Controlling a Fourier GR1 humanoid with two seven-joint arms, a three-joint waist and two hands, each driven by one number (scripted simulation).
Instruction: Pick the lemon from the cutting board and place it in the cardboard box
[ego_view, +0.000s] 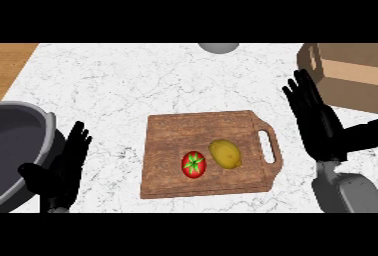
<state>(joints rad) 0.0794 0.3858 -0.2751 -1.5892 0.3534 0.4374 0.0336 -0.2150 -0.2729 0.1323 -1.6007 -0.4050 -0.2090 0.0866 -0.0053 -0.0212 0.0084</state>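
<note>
The right hand (317, 122), fingers straight and holding nothing, hovers just right of the cutting board (192, 131) (its handle end). The lemon (225, 153) lies on the board beside a tomato (193, 164). The cardboard box (345, 72) stands beyond the hand. The left hand (63, 167) rests, fingers relaxed, near a grey pot (18, 145).

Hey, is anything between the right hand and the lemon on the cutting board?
Nothing visible. The open black right hand sits right of the yellow oval lemon; the round red tomato lies on the lemon's left, away from that path.
</note>
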